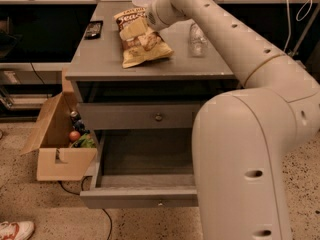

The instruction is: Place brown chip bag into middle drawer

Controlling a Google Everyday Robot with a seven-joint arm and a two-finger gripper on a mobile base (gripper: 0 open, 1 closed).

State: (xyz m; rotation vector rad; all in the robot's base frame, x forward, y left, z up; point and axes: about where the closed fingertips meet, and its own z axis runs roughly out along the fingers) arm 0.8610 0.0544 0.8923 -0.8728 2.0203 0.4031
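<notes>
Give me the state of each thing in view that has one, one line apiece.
brown chip bag, lying flat on the cabinet top, not yet in the drawer.
middle drawer, pulled open.
upper drawer, shut.
gripper, down at the bag's top end.
cardboard box, flaps open, on the floor.
clear bottle, on the cabinet top, apart from the bag.

tool [136,28] seemingly on bag [145,51], drawer [135,198] open below
</notes>
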